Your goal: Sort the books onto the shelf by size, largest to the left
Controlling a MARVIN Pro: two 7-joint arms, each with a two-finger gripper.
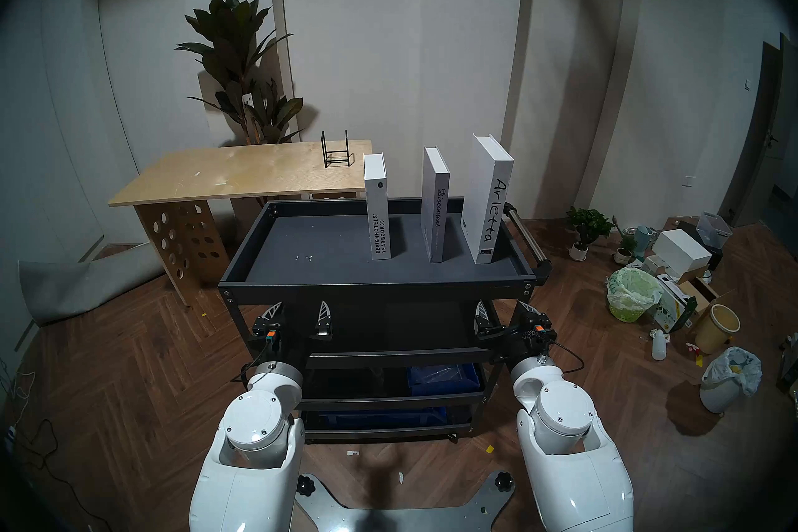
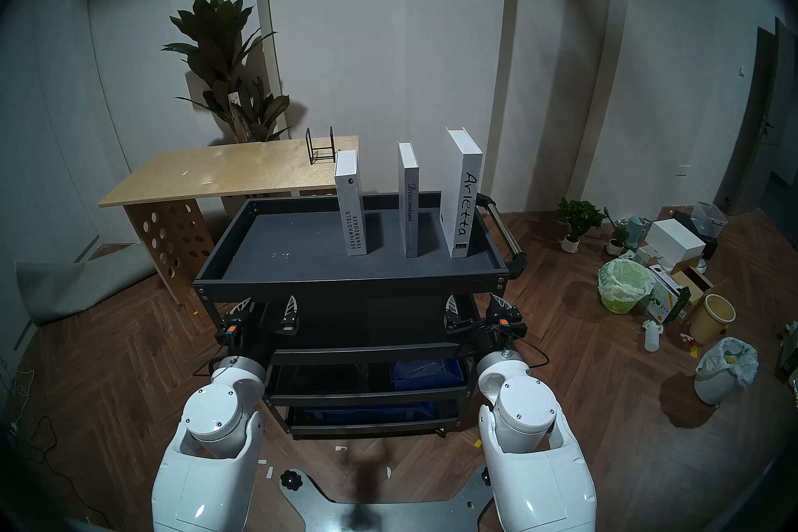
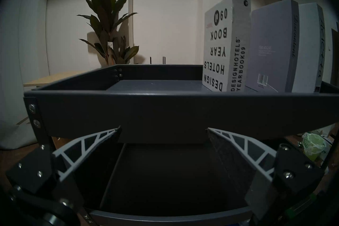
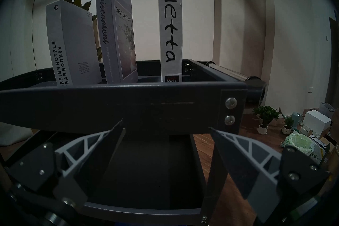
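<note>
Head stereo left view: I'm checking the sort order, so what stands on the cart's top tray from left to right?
On the top tray, all upright and apart: Designhotels Yearbook09 → Discontent → Arletta. That runs shortest to tallest, so the largest is on the right, not the left.

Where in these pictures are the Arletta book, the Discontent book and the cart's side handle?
Arletta book [image 1: 493, 211]: head stereo left view, on its lettered spine.
Discontent book [image 4: 104, 27]: right wrist view, on the spine's script title.
Side handle [image 2: 501, 225]: head stereo right view, on the silver bar's middle.
</note>
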